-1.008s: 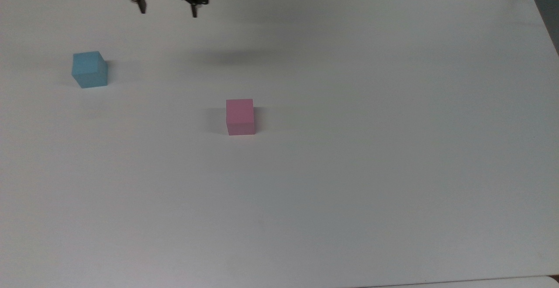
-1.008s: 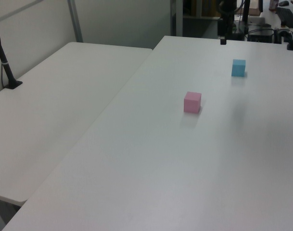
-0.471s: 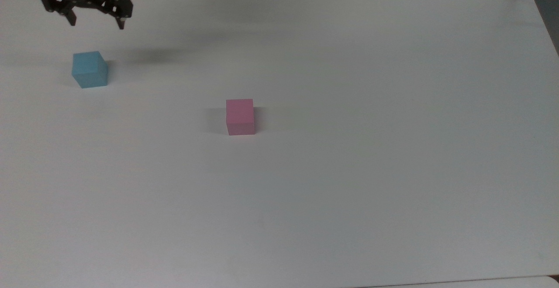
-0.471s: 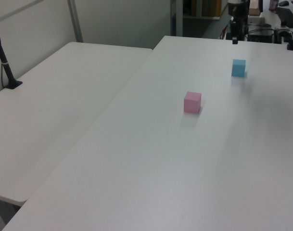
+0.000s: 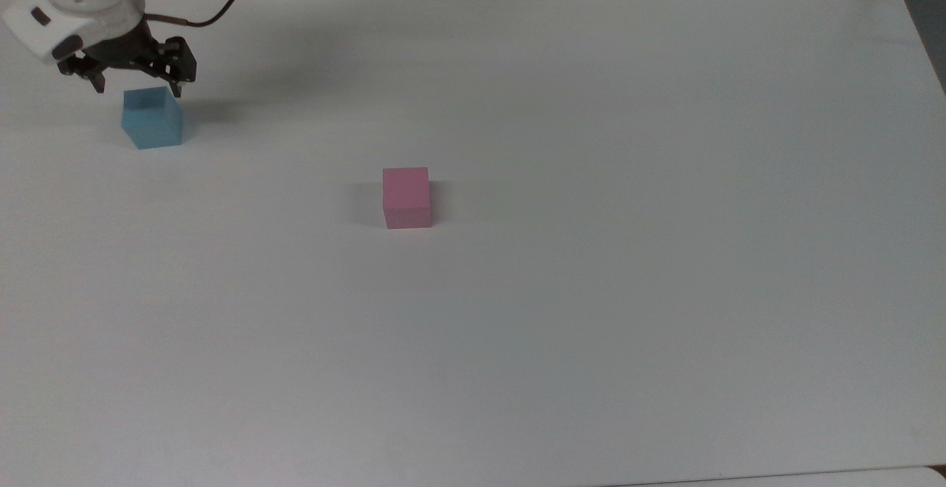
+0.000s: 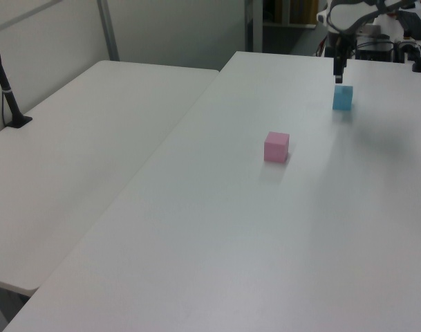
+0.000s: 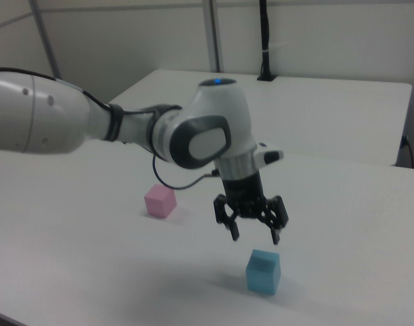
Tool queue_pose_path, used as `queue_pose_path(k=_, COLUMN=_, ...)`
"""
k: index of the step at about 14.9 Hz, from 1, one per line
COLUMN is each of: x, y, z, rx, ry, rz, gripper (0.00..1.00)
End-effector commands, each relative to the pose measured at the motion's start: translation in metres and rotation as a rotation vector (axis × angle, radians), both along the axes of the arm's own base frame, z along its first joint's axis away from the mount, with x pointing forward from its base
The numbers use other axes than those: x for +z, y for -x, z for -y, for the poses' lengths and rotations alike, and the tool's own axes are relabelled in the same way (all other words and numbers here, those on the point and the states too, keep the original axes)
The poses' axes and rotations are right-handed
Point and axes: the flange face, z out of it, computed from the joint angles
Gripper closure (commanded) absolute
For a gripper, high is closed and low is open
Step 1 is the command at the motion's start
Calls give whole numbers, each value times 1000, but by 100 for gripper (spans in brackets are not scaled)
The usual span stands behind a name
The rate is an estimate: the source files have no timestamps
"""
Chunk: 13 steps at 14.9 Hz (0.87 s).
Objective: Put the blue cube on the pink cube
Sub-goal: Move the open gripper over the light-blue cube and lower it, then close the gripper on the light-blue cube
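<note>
Here I am, right over the blue cube (image 5: 151, 118) now! A second ago my gripper (image 5: 136, 91) was up at the far edge of the table (image 5: 591, 287), well off toward the top view's middle, and half a second ago it was partway across; since then I've swept over and dropped, so my fingers (image 7: 234, 231) hang spread apart just above the cube. Jaws wide open, nothing in them yet. In the right view my gripper (image 7: 254, 234) floats clear above the cube (image 7: 264, 271), one finger to each side of its top, with daylight between tips and cube.

The blue cube hasn't budged; it sits flat on the table near the top view's left edge. The pink cube (image 5: 406, 197) hasn't moved either; it stands alone, well apart from the blue one, toward the top view's middle. In the left view the pink cube (image 6: 276, 146) sits nearer the camera and the blue cube (image 6: 343, 97) farther back, with my gripper (image 6: 339, 72) right above it.

So the travel looks done and the descent is what's left, I reckon: straight down until my fingers straddle the cube's sides, then squeeze. The cube sits slightly turned in the top view, so I'd watch that my fingers meet flat faces, not corners
</note>
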Motion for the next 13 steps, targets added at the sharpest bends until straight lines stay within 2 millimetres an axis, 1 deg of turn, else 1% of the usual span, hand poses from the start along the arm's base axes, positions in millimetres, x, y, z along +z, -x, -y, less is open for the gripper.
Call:
queue_pose_path(k=1, x=-36, y=6, z=13, rx=75, ry=17, rz=-47, gripper=0)
queue_pose_path(k=4, x=-65, y=13, z=9, rx=91, ry=16, rz=-61, gripper=0)
queue_pose_path(k=6, x=-73, y=18, z=11, rx=130, ry=14, rz=-69, gripper=1)
queue_pose_path(k=7, x=-75, y=18, z=12, rx=145, ry=12, rz=-74, gripper=7)
queue_pose_path(k=8, x=-75, y=19, z=13, rx=146, ry=12, rz=-75, gripper=21)
queue_pose_path(k=9, x=-73, y=19, z=14, rx=141, ry=8, rz=-71, gripper=44)
queue_pose_path(k=10, x=-70, y=19, z=14, rx=134, ry=2, rz=-68, gripper=61)
queue_pose_path(k=11, x=-64, y=19, z=11, rx=127, ry=-1, rz=-56, gripper=68)
queue_pose_path(k=13, x=-40, y=22, z=4, rx=105, ry=-44, rz=-50, gripper=68)
